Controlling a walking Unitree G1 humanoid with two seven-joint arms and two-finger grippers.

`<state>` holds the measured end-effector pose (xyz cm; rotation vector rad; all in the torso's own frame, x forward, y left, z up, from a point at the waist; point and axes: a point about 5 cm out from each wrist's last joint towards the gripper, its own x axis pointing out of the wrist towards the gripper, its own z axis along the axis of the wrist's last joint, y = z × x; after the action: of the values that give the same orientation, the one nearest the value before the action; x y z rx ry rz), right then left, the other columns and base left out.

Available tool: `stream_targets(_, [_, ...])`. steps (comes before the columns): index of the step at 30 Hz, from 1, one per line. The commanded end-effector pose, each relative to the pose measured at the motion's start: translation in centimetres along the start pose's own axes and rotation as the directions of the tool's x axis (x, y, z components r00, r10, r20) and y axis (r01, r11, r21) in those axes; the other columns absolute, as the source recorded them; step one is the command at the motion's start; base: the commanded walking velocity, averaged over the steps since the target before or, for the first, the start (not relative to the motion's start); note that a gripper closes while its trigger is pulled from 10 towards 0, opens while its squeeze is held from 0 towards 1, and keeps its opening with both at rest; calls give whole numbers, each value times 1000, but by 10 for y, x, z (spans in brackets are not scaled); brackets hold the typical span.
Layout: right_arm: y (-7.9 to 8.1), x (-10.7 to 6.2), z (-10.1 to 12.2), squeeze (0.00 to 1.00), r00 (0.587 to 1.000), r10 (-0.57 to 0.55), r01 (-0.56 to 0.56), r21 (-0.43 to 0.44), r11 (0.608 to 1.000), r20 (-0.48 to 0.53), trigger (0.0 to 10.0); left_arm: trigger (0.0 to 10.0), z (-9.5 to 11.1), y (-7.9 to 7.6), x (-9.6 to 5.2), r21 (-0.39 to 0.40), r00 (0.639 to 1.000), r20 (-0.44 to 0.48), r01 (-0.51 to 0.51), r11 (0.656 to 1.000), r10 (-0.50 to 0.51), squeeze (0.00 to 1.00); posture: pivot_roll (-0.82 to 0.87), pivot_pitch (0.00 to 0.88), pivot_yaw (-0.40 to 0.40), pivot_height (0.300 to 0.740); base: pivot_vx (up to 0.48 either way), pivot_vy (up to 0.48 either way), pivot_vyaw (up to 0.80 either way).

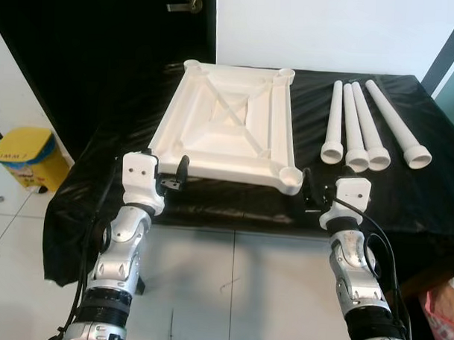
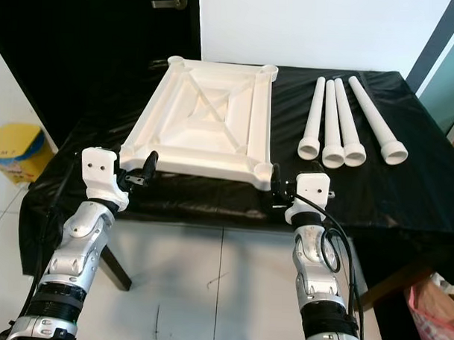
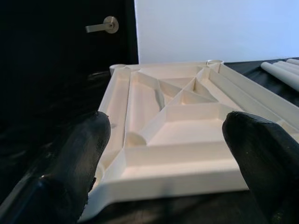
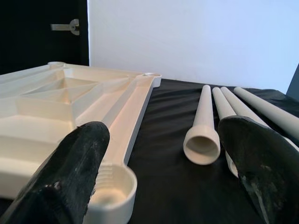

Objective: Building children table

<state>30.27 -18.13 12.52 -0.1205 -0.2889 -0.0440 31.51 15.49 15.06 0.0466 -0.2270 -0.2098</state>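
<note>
Black fingers of the left gripper (image 1: 180, 170) spread wide, level with the near left corner of the white tabletop (image 1: 232, 125), holding nothing. Same wide spread for the right gripper (image 1: 308, 189), raised just off the near right corner, also holding nothing. From the left wrist, one dark fingertip (image 3: 84, 158) either side of the tabletop's near edge, ribs crossing in an X beyond. From the right wrist, a fingertip (image 4: 70, 172) low beside the threaded corner socket (image 4: 110, 191), the other finger over toward the legs.

Outward from there: tabletop lying upside down (ribbed underside up, a round socket at each corner) on a table draped in black cloth (image 1: 375, 205). To the robot's right of it, well apart from the tabletop, four white tubular legs (image 1: 359, 126) lying flat, flared open ends toward the robot; three close side by side, the fourth angled away to the right.

In the foreground: silver arms rising from below, white wrist housings behind each gripper. Pale tiled floor (image 1: 230, 289) under the arms. Yellow bin (image 1: 30, 157) on the floor at the far left. Dark door with a metal lever handle (image 1: 186, 2) behind the table, white wall beside it.
</note>
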Motion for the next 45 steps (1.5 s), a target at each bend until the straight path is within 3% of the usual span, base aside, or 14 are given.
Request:
stream_targets(1, [0,2,1,0,1000,-1,1,-3,1000,6,10000,10000,0,-1,0,2,999,-8,33,999,-33,0,20,0,-6,740,334,0,0])
stream_targets(21, [-4,2,2,0,1000,1,0,-23,1000,7,10000,10000,0,-2,-1,-16,1000,-6,24,1000,-24,0,20,0,-20,740,341,0,0])
stream_targets(28, [-9,8,6,0,999,-40,40,-16,999,-10,10000,10000,4,-4,5,-57,1000,-23,7,998,-8,0,18,0,-22,740,0,0,0])
stream_targets(30, [-12,13,7,0,996,-75,74,-9,997,-41,10000,10000,7,-9,9,-30,999,-26,29,999,-30,0,15,0,-21,740,0,0,0])
stream_targets(37, [-17,23,7,0,983,-127,131,18,991,-134,10000,10000,13,-22,15,-53,991,-62,111,992,-115,0,8,0,-15,740,0,0,0])
stream_targets(40, [-19,31,6,0,953,-152,164,26,986,-262,10000,10000,22,-40,18,-76,968,-64,238,968,-243,0,-3,0,-5,740,0,0,0])
stream_targets(42, [-19,31,6,0,953,-152,164,26,986,-262,10000,10000,22,-40,18,-76,968,-64,238,968,-243,0,-3,0,-5,740,0,0,0])
stream_targets(45, [-19,34,4,0,928,-150,172,35,984,-342,10000,10000,26,-50,18,-95,949,-74,301,949,-308,0,-8,0,0,740,0,0,0])
